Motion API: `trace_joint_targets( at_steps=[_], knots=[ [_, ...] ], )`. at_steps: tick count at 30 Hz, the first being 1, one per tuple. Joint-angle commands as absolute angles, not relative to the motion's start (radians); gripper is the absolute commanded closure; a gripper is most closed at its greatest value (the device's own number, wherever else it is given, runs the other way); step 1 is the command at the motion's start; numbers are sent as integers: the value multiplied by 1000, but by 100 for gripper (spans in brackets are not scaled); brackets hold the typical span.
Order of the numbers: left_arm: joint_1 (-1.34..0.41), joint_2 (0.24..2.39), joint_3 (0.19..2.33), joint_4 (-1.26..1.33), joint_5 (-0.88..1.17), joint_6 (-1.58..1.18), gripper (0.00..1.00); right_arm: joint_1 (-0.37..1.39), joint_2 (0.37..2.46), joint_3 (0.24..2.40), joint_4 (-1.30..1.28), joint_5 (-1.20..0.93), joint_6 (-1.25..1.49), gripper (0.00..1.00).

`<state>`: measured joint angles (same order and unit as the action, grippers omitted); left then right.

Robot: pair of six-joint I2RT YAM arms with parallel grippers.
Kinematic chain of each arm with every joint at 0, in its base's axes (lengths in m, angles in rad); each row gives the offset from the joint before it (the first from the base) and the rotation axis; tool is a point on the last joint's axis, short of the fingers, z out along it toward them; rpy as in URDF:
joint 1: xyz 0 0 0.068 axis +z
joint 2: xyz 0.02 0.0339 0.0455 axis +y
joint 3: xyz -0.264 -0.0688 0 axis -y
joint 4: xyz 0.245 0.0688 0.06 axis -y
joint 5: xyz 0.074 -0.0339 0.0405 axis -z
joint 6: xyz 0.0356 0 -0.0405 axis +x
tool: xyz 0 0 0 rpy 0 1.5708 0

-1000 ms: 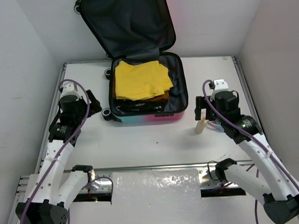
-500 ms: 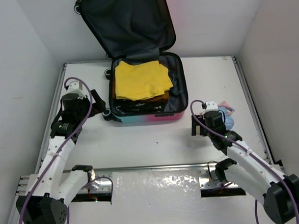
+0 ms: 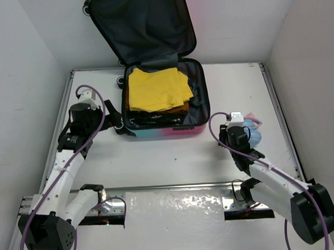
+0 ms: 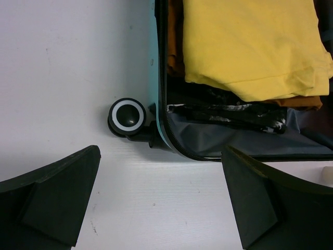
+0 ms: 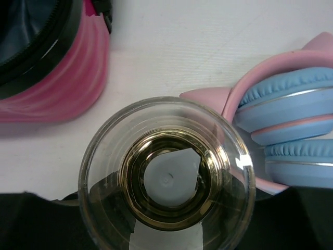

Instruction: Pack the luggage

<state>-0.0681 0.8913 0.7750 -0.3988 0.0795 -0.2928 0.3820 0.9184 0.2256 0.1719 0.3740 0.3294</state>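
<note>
White table [image 3: 168,158], open luggage [image 3: 181,130] laid at the far middle, pink-blue headphones [image 5: 291,104] placed right of it, clear bottle [image 5: 166,177] seen just beside them.

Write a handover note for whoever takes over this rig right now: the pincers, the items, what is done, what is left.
Left pincer: open, empty, by the luggage near its wheel.
Right pincer: around a clear bottle; firm grip unconfirmed.
Done: luggage open, yellow clothing folded inside.
To do: pack the bottle and the cat-ear headphones beside it, then close the lid.
</note>
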Motion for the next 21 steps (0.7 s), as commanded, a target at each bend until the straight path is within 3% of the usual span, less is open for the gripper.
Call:
trace_joint_targets(
  at_steps=[1,2,6,12,21],
  knots=[
    [-78,893,772,-344,110,-278,0,383,914,239,333,331,270,90],
    [-80,894,772,-341,115,-278,0,383,910,235,339,325,265,100],
    [-80,902,772,-344,124,-276,0,383,858,281,301,267,262,100],
    [-80,904,772,-347,118,-273,0,385,890,676,-214,212,293,100],
    [-80,897,775,-356,94,-265,0,383,1279,1162,-381,31,263,100]
  ],
)
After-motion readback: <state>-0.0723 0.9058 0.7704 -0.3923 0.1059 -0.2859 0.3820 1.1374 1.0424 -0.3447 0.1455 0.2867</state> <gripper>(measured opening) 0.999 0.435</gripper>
